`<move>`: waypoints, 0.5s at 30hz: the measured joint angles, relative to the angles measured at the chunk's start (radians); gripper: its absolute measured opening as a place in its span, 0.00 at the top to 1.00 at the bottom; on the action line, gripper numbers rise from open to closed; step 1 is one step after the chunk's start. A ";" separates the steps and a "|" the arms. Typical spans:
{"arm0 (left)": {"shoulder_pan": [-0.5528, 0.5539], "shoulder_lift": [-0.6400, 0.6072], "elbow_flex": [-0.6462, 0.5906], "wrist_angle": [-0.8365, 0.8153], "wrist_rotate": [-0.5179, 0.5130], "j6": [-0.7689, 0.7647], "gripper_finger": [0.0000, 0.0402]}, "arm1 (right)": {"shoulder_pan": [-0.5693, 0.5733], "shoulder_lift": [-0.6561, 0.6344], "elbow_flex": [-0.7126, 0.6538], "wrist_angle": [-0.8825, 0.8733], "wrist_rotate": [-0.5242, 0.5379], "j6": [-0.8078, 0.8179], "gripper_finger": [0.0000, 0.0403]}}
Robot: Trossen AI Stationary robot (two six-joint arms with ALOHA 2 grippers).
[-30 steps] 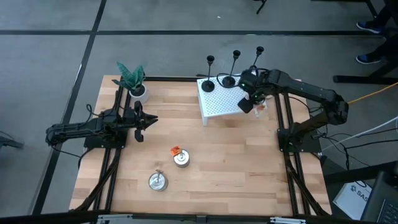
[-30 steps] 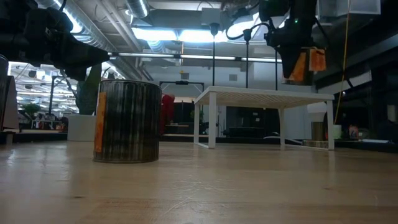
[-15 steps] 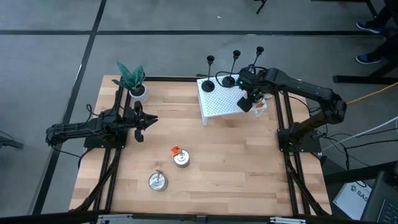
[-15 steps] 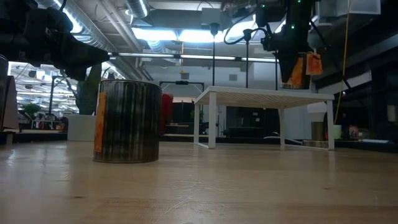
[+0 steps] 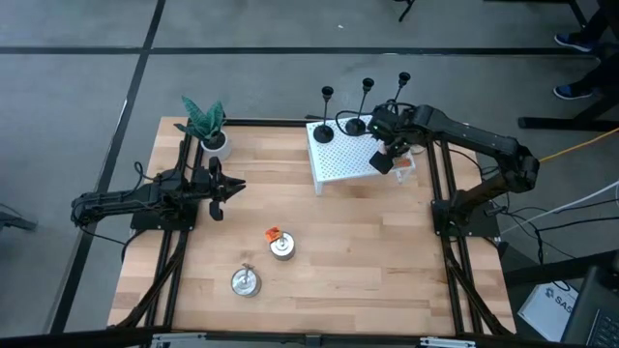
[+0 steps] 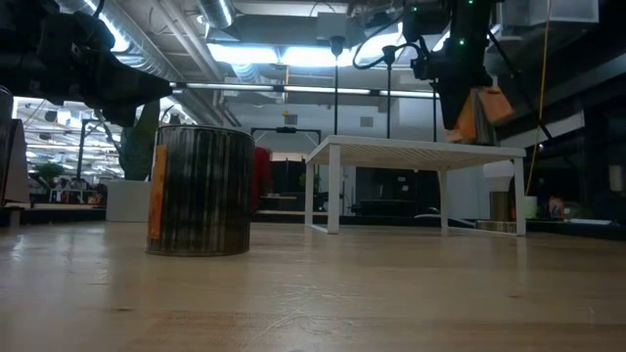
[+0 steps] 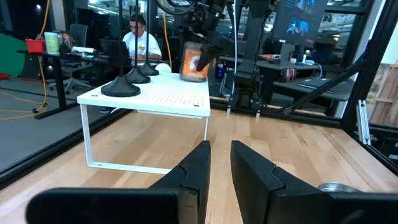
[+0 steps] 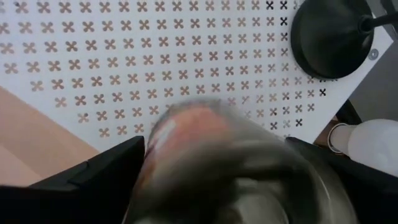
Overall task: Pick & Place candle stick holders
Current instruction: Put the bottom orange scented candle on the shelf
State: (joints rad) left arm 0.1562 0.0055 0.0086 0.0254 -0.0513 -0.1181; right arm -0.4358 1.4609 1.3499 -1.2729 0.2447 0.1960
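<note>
Three slim black candle stick holders (image 5: pixel 355 124) stand by their round bases along the far edge of a white perforated rack (image 5: pixel 338 159). One base shows in the right wrist view (image 8: pixel 329 34). My right gripper (image 5: pixel 385 159) is over the rack's right end, opening to let go of a glass jar with an orange label (image 6: pixel 479 110), which also shows in the left wrist view (image 7: pixel 194 62). My left gripper (image 5: pixel 230 188) waits at the table's left, shut and empty, well away from the rack. My right gripper has its two fingers (image 8: pixel 93 171) open on either side of the jar, coming from above and slanting down. The jar is let go at the rack's right end, tilted between the open fingers.
Two small metal tins (image 5: pixel 280 246) (image 5: pixel 245 281) sit on the wooden table toward its near side; one looms large in the low view (image 6: pixel 201 191). A potted plant (image 5: pixel 205 126) stands at the far left corner. A person sits beyond the table (image 7: pixel 138 37).
My right gripper has gone a little toward the table's far edge over the rack's right end, now opening to let go of the jar. The jar, upright before, is now tilted.
</note>
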 joint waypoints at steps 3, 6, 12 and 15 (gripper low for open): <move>0.000 0.000 0.000 0.000 0.000 0.000 0.85 | 0.000 0.000 0.000 -0.001 0.008 -0.013 0.04; 0.000 0.000 0.000 0.000 0.000 0.000 0.85 | 0.000 0.000 0.000 0.004 0.018 -0.020 0.04; 0.000 0.000 0.000 0.000 0.000 0.000 0.85 | 0.000 -0.023 0.013 0.012 0.036 -0.023 0.04; 0.000 0.000 0.000 0.000 0.000 0.000 0.85 | 0.000 -0.036 0.032 0.008 0.036 -0.025 0.04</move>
State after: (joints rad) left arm 0.1562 0.0051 0.0082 0.0254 -0.0513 -0.1181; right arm -0.4355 1.4252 1.3820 -1.2648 0.2810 0.1714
